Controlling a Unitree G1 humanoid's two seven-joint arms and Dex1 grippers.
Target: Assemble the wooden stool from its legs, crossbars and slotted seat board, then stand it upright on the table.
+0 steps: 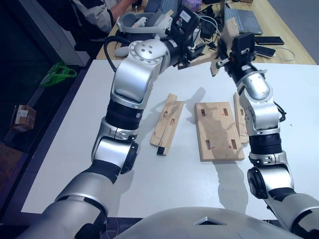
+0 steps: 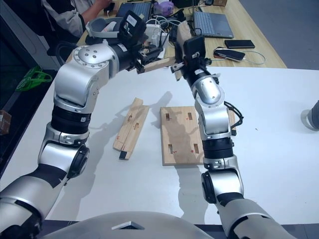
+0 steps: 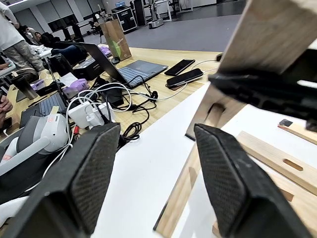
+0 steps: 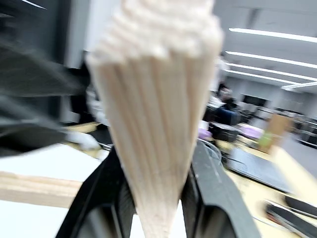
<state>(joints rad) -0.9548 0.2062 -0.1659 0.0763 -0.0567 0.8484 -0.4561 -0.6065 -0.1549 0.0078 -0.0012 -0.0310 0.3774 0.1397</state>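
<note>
The slotted seat board [image 1: 219, 130] lies flat on the counter [image 1: 75, 164], slots up, awaiting legs; above its far edge the right hand [image 2: 183, 59] clamps a leg [image 4: 157, 114], probably steadying it for the crossbar [image 2: 158, 63]; the left hand [image 3: 158, 173] straddles that bar, fingers spread.

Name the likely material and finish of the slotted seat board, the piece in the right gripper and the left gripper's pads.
Slotted seat board: pale, unpainted wood, matt; grain streaks show.
Piece in the right gripper: likewise bare wood, lengthwise grain lines.
Pads of the left gripper: probably black rubber; fine dotted texture.
</note>
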